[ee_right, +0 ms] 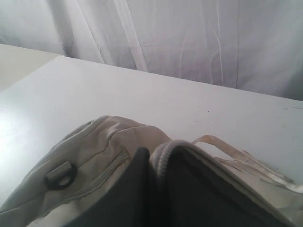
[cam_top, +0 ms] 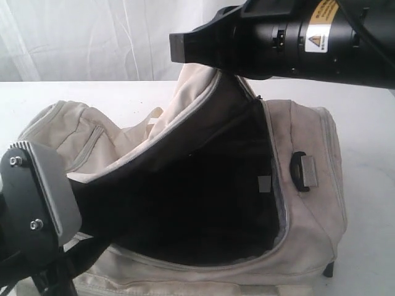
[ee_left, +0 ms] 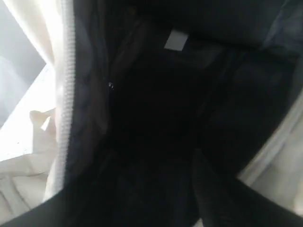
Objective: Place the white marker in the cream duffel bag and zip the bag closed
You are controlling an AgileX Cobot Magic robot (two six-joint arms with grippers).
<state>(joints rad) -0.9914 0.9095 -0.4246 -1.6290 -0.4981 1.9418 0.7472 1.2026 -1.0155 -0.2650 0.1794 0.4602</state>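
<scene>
Setting: white tabletop (cam_top: 364, 117) before a pale curtain (cam_top: 92, 37), with two black robot arms over one bag.
Cream duffel bag (cam_top: 308, 234): lying on the tabletop, main opening gaping wide, dark lining exposed, top flap pulled up and back.
Zipper (cam_top: 284, 216): grey teeth along the open rim, unzipped and curving down the bag's right end.
Inside the bag: small pale label (cam_top: 264, 184) sewn to the lining; the rest too dark for any detail.
Bag fittings: black strap ring (cam_top: 302, 171) on the right end, zip pocket (cam_top: 92, 143) on the left part, pale webbing handles (ee_right: 236, 156) lying on the tabletop behind.
White marker: not visible in any view; cannot tell whether inside the dark bag.
Left arm (cam_top: 37, 203): low at the left, reaching into the bag's mouth, its tip hidden from the exterior view.
Left gripper (ee_left: 151, 158): inside the bag, blurred and dim; fingers (ee_left: 213, 194) apart, nothing visible between them.
Right arm (cam_top: 296, 37): stretched in from the upper right, above the bag, with a yellow warning sticker (cam_top: 322, 15).
Right gripper (cam_top: 197, 58): touching the top of the raised flap; fingertips hidden, yet flap edge hanging from it, so clamped on the bag's flap.
</scene>
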